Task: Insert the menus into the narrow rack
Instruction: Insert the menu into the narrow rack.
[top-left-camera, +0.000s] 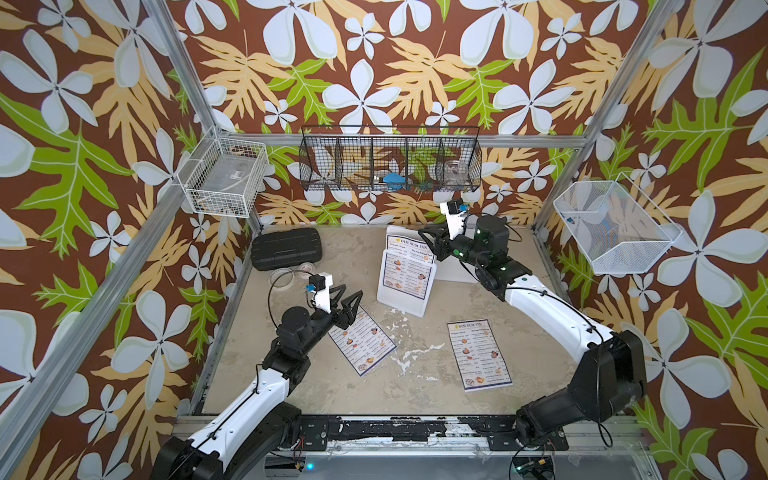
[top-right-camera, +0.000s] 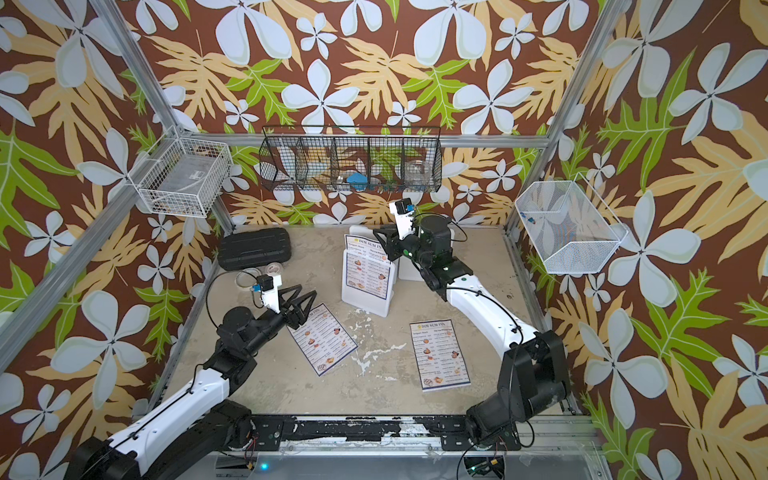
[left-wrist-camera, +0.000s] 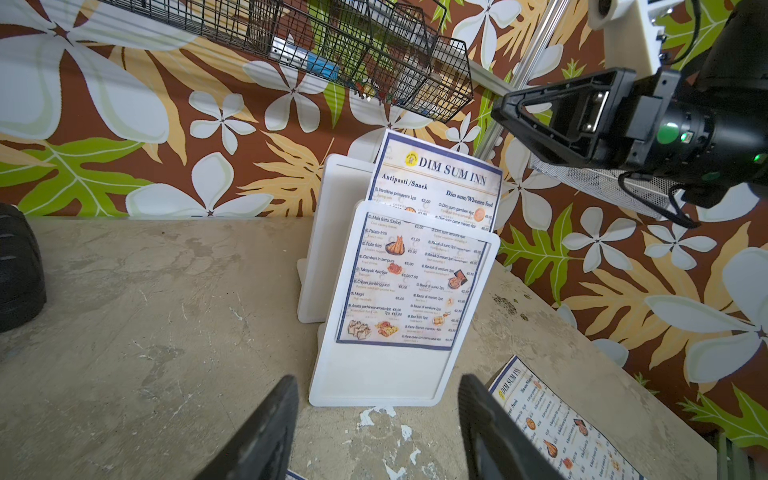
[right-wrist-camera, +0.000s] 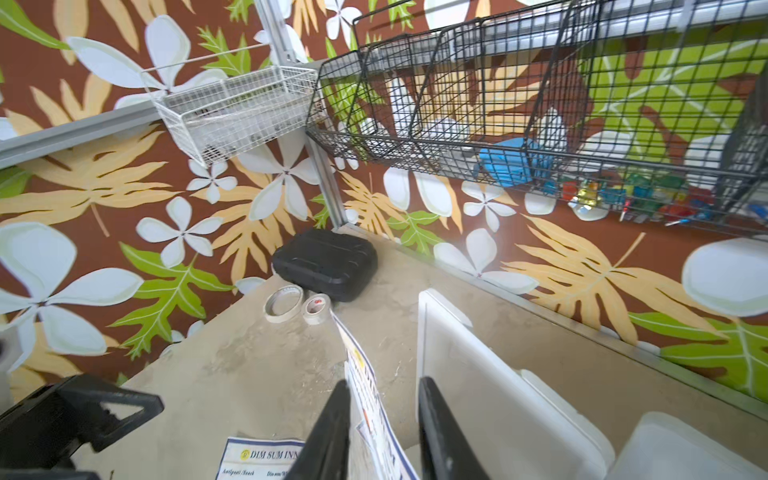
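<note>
The narrow rack (top-left-camera: 401, 301) (top-right-camera: 365, 301) (left-wrist-camera: 374, 378), white with rounded corners, stands at the middle back of the table. One menu (top-left-camera: 409, 266) (top-right-camera: 368, 266) (left-wrist-camera: 415, 270) stands upright in it, its header sticking out above. My right gripper (top-left-camera: 428, 245) (top-right-camera: 384, 245) (right-wrist-camera: 384, 384) is at that menu's top right corner. Its jaws are parted around the sheet's edge (right-wrist-camera: 365, 382), with a gap on one side. A second menu (top-left-camera: 365, 343) (top-right-camera: 324, 343) lies flat under my open left gripper (top-left-camera: 352, 291) (left-wrist-camera: 377, 386). A third menu (top-left-camera: 478, 353) (left-wrist-camera: 552, 428) lies flat at the right.
A black case (top-left-camera: 286, 248) and tape rolls (top-left-camera: 291, 276) sit at the back left. A plain white panel (right-wrist-camera: 478, 374) stands behind the rack. A black wire basket (top-left-camera: 390, 166) hangs on the back wall, and white wire baskets (top-left-camera: 224, 178) (top-left-camera: 615, 226) hang on the side walls.
</note>
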